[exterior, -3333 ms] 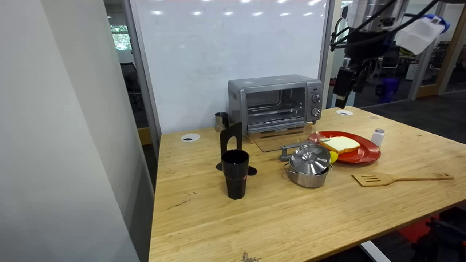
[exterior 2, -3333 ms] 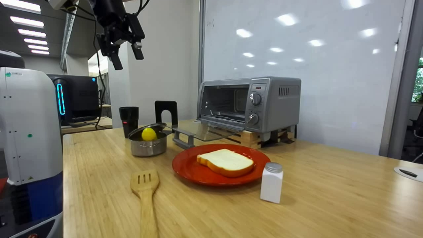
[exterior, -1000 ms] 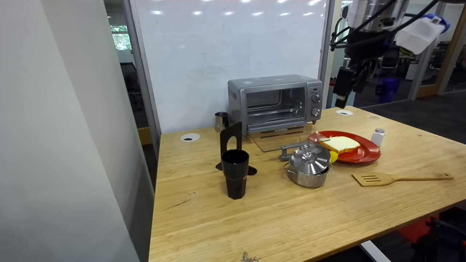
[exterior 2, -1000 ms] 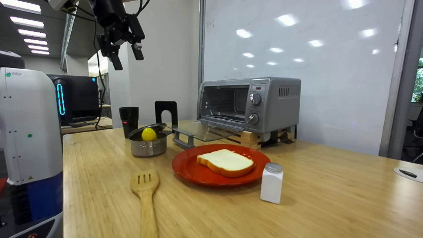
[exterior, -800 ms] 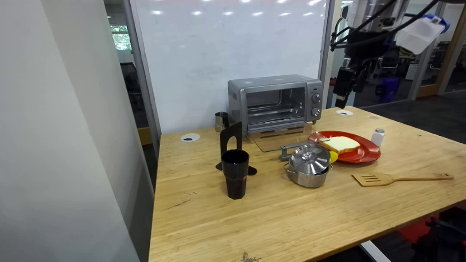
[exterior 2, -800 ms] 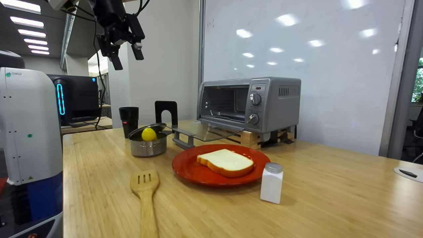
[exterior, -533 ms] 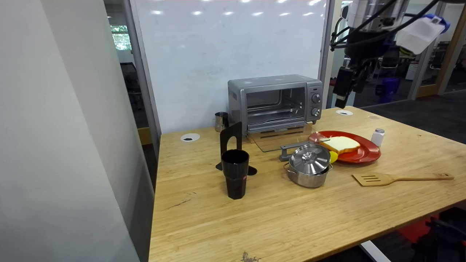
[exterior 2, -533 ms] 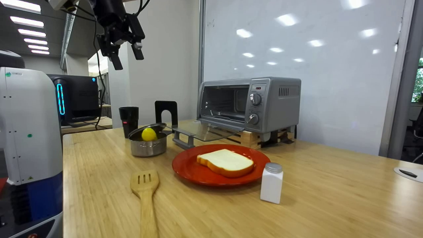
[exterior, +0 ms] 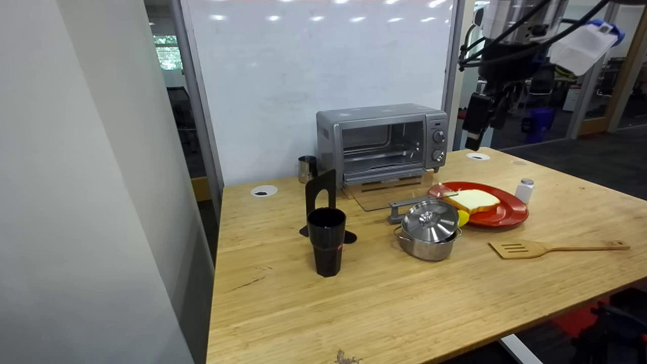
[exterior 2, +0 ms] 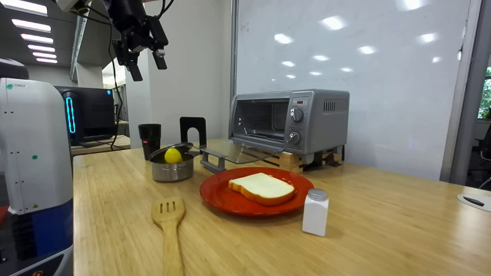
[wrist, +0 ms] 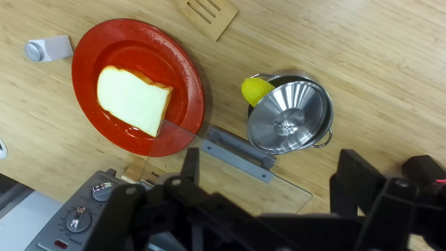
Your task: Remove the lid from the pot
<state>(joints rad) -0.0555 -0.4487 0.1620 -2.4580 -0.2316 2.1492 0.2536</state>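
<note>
The lid (wrist: 287, 116) sits off-centre and tilted on the pot (exterior: 427, 250), covering most of the mouth and leaving a crescent uncovered in the wrist view. A yellow item (wrist: 256, 90) protrudes from the pot at this gap, by the edge of the lid; contact between the two cannot be confirmed. The pot stands upright on the table (exterior: 455, 303). The gripper (exterior 2: 149, 73) is raised well above the pot and apart from it, with its jaws spread wide. The oven (exterior: 382, 121) stands behind the pot in an exterior view; its door (exterior: 376, 199) is lowered toward the pot, and the door handle (wrist: 235, 160) lies just beside the pot. Whether the lid touches the door handle cannot be determined. The plate (exterior 2: 216, 189) lies near the pot and carries the bread (exterior 2: 262, 188). The shaker (exterior 2: 315, 214) stands upright and well apart from the pot, past the plate. The spatula (exterior 2: 170, 234) lies flat near the pot, its slotted head toward the pot. The cup (exterior: 327, 242) stands upright on the side of the pot opposite the plate. The stand (exterior 2: 193, 122) is on the same side of the pot as the cup. The metal jug (exterior: 306, 169) is farther from the pot than the stand.
</note>
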